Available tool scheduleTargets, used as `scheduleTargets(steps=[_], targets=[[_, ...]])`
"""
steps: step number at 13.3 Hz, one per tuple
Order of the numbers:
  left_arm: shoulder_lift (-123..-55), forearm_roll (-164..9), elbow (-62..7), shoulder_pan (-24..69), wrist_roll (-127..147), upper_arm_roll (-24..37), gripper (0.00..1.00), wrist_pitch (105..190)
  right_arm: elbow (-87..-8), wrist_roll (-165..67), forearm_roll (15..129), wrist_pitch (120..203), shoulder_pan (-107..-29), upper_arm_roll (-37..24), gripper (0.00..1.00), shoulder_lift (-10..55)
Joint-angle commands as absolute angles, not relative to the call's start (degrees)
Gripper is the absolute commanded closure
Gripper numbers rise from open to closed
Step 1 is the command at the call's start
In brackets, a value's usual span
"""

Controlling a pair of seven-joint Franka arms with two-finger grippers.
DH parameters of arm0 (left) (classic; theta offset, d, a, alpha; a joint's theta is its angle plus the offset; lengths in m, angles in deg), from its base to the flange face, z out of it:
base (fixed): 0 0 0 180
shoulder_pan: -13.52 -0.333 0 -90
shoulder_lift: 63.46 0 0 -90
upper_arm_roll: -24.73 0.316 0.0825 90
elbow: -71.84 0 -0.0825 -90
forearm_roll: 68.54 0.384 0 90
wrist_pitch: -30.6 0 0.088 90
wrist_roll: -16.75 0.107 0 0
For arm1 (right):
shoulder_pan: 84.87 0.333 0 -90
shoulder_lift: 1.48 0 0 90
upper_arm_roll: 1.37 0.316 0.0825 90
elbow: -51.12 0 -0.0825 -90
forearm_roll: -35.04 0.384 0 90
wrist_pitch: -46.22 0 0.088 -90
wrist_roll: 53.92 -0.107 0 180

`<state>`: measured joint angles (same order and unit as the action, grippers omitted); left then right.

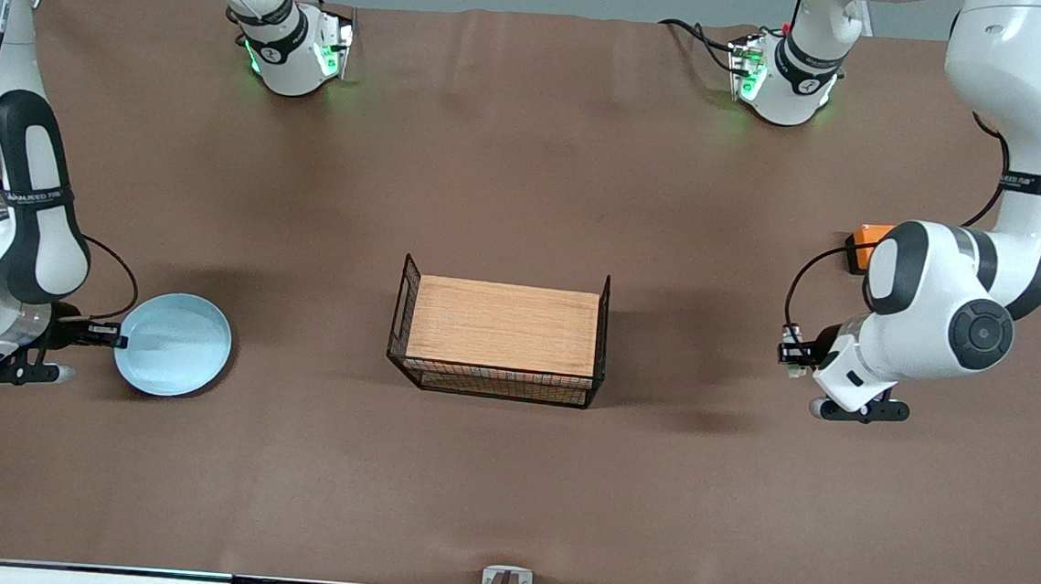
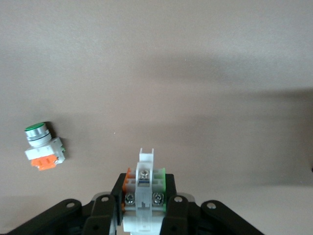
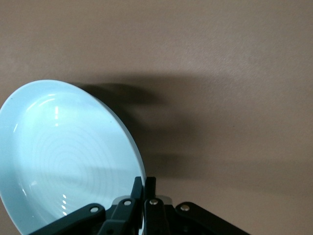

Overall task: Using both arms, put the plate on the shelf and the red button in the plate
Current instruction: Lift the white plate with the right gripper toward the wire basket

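The pale blue plate (image 1: 176, 346) is at the right arm's end of the table. My right gripper (image 1: 114, 335) is shut on its rim and holds it tilted just over the brown table. In the right wrist view the plate (image 3: 63, 156) fills one side, with the fingers (image 3: 139, 188) pinching its edge at my right gripper (image 3: 150, 188). My left gripper (image 1: 796, 352) is over the left arm's end of the table, shut on the red button (image 1: 790, 338). In the left wrist view the red button (image 2: 145, 183) shows its white body, screws and green and orange sides between my left gripper (image 2: 143, 196).
A black wire basket with a wooden top (image 1: 504, 327) stands mid-table between the arms. An orange box (image 1: 868, 236) lies by the left arm's elbow. A green-capped switch with an orange block (image 2: 44, 147) lies on the table in the left wrist view.
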<state>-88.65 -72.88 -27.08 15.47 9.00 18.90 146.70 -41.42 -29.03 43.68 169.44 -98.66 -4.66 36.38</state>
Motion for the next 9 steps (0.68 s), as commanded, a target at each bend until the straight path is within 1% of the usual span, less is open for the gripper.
scheduleTargets(steps=[1,4,7,9], targets=[[-85.4,-71.9,-26.9,15.5,8.6,19.3,0.77,143.0,-37.0,-28.3,47.7,163.0,-99.8,-4.0,1.00,36.8],[-83.3,-71.9,-26.2,15.5,7.7,19.5,0.77,140.8,-36.8,-28.4,48.7,161.7,-99.6,-3.9,1.00,36.6],[-82.3,-71.3,-24.5,15.6,1.9,19.5,0.77,138.4,-35.8,-28.3,52.5,157.0,-99.5,-3.9,1.00,36.1],[-81.8,-71.2,-21.7,15.7,0.0,19.0,0.77,135.6,-34.9,-28.4,52.6,153.8,-99.4,-3.9,1.00,35.3]])
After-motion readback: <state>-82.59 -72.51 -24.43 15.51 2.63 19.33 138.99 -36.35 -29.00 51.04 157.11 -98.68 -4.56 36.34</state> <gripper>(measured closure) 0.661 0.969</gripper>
